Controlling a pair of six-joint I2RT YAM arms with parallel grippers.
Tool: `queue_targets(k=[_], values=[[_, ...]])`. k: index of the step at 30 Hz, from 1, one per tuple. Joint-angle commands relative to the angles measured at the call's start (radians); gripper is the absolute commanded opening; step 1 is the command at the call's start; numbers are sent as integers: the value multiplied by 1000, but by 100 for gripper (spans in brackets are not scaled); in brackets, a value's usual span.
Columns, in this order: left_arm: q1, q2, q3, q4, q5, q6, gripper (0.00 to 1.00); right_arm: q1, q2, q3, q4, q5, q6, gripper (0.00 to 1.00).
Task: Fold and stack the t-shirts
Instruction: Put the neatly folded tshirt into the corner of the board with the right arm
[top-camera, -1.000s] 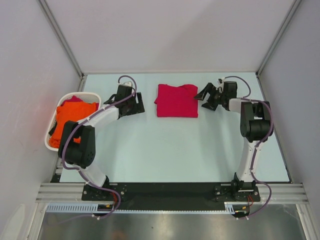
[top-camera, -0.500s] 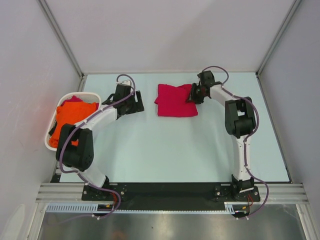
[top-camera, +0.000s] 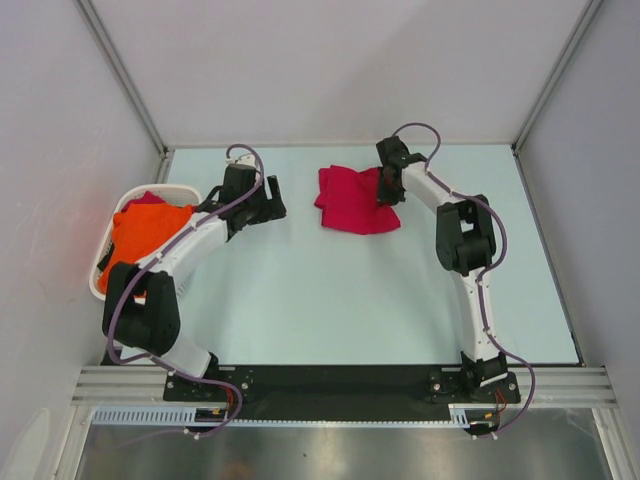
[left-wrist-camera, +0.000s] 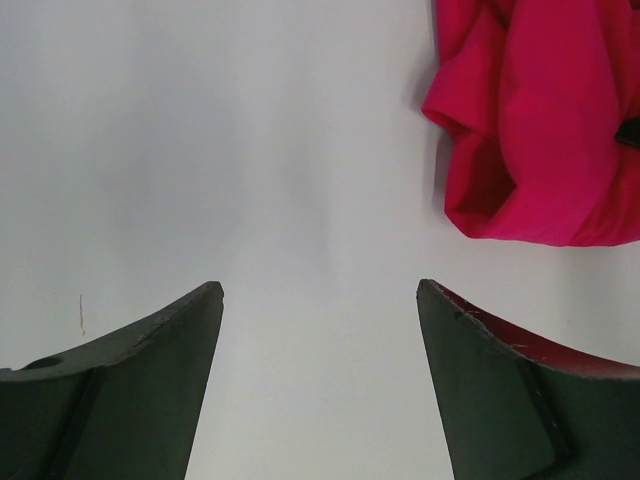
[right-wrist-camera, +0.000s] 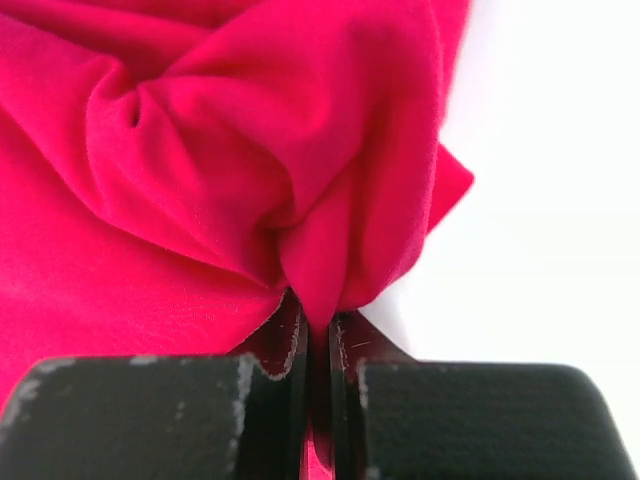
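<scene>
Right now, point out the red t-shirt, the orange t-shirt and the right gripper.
red t-shirt (top-camera: 345, 208): top view, on its flat left half.
orange t-shirt (top-camera: 145, 235): top view, on the middle of the heap.
right gripper (right-wrist-camera: 320, 340): right wrist view, between the fingertips pinching the red cloth.

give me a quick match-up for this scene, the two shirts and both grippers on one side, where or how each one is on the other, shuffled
1 crimson t-shirt
2 orange t-shirt
3 left gripper
4 right gripper

a open, over the table
b heaped in the white basket
c shut on a fold of crimson cloth
d bunched at the far side of the table

Pairs: 1-d, 2-b, 3-a, 4-c
</scene>
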Motion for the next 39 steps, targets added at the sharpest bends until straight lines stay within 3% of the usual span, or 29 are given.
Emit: queue_targets(k=[1, 19, 29, 31, 33, 34, 39], values=[[2, -54, 12, 9, -5, -3, 84, -86, 77, -53, -196, 430, -82, 0], [-1, -46, -10, 38, 70, -21, 84, -450, 28, -97, -165, 737, -156, 0], [-20, -20, -24, 43, 75, -27, 85, -430, -91, -129, -5, 757, -182, 3], [-24, -19, -31, 46, 76, -27, 85, -412, -139, -195, 84, 733, -212, 14], [-26, -17, -36, 48, 76, -29, 85, -386, -203, -260, 143, 704, -229, 58], [-26, -19, -38, 48, 76, -29, 85, -376, -216, -269, 163, 708, -222, 99], [-27, -23, -39, 49, 81, -26, 86, -236, -314, -340, 218, 847, -246, 100]])
